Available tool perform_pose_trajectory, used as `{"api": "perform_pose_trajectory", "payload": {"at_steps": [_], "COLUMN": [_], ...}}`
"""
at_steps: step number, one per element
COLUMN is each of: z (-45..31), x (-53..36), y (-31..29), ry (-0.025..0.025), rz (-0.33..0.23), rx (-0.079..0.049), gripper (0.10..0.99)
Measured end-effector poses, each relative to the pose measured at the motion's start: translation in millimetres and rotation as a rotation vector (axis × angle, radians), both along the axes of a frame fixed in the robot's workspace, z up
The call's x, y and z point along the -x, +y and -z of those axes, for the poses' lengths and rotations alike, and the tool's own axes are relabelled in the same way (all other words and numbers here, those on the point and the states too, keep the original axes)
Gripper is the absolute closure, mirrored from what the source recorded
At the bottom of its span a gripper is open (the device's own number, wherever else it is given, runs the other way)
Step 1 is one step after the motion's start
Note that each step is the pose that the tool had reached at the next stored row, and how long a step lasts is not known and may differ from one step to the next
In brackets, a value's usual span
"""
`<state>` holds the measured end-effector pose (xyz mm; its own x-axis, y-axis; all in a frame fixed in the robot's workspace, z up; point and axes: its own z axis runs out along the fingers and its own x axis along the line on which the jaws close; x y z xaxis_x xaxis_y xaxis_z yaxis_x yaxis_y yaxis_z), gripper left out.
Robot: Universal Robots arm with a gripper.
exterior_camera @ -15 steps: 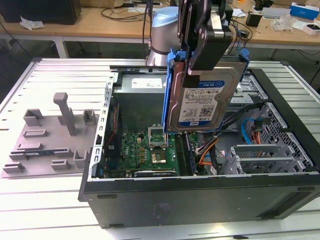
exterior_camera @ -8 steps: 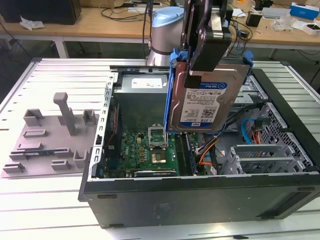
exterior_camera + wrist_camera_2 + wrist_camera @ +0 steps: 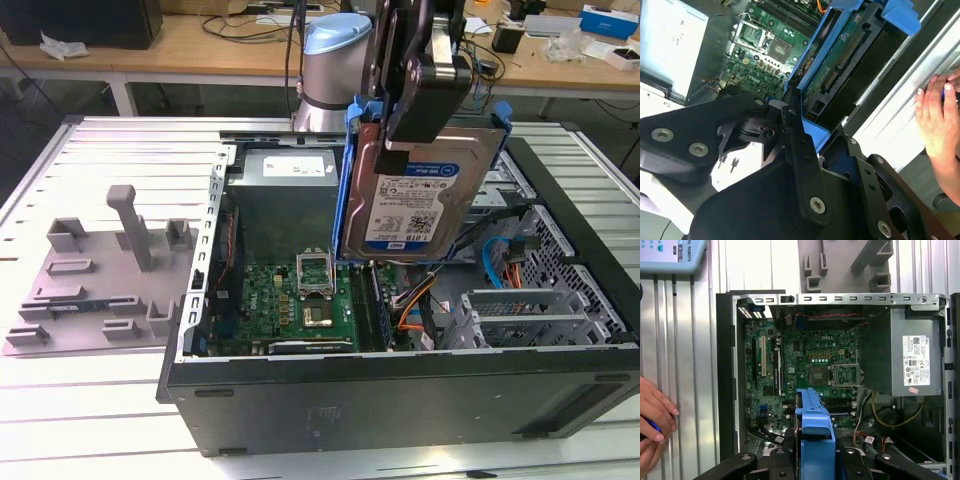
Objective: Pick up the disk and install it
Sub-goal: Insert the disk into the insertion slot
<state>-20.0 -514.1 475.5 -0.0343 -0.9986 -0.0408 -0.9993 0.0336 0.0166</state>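
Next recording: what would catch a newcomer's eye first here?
The disk, silver in its blue carrier, hangs upright over the open computer case, clamped in the pincer. Below it lies the green motherboard, with the grey power-supply box beside it. A person's hand rests near the case in the second wrist view.

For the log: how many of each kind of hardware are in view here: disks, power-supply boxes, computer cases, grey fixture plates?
disk: 1, clamped in the gripper
power-supply box: 1
computer case: 1, lying open
grey fixture plate: 1
Total: 4
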Motion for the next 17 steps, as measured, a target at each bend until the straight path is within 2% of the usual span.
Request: {"api": "perform_pose_trajectory", "payload": {"at_steps": [2, 17], "z": [0.0, 0.0], "x": [-0.1, -1.1], "y": [-0.2, -1.0], "ry": [0.0000, 0.0001], "rz": [0.000, -0.002], "rx": [-0.006, -0.007], "gripper": [0.718, 0.718]}}
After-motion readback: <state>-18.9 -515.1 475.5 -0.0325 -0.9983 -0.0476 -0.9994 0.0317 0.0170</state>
